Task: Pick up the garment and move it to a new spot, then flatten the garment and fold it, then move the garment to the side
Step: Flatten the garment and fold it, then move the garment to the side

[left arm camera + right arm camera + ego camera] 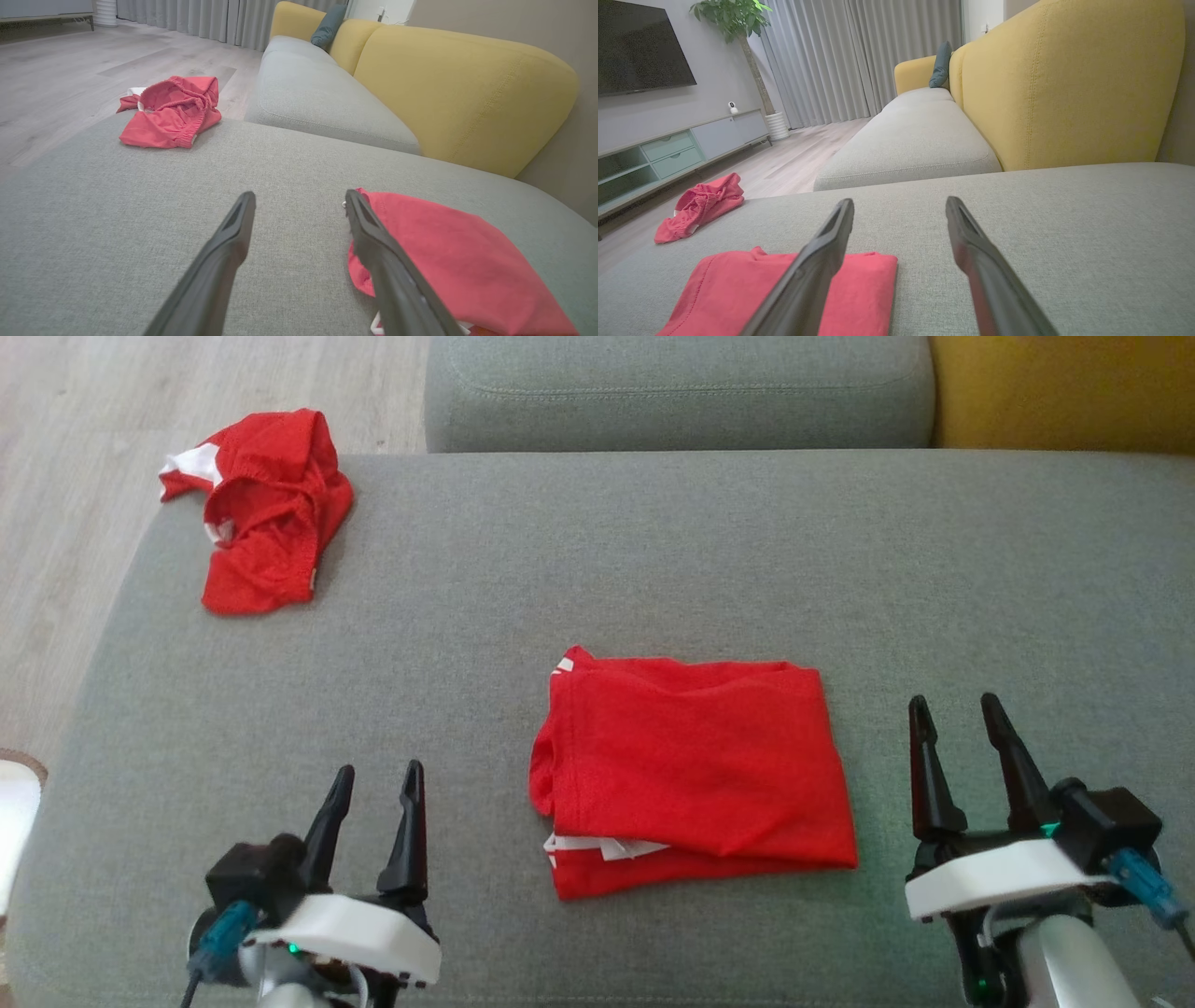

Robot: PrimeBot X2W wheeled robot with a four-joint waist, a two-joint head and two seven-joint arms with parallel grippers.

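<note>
Note for your log: left pincer [380, 768] and right pincer [953, 700] look alike, each with two long, tapering, matt-black fingers [406, 840]. Each is mounted on a rounded white wrist housing [364, 933] with a boxy black block [250, 879] beside it. You'll see a teal connector [1141, 885] on each block, trailing a dark cable [191, 985]. A small green light [293, 948] glows on the housing. The right forearm [1064, 961] is pale silver.

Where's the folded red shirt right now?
In the head view the folded red shirt lies in the middle of the grey cushion, between the left gripper and the right gripper, nearer the right one.
</note>
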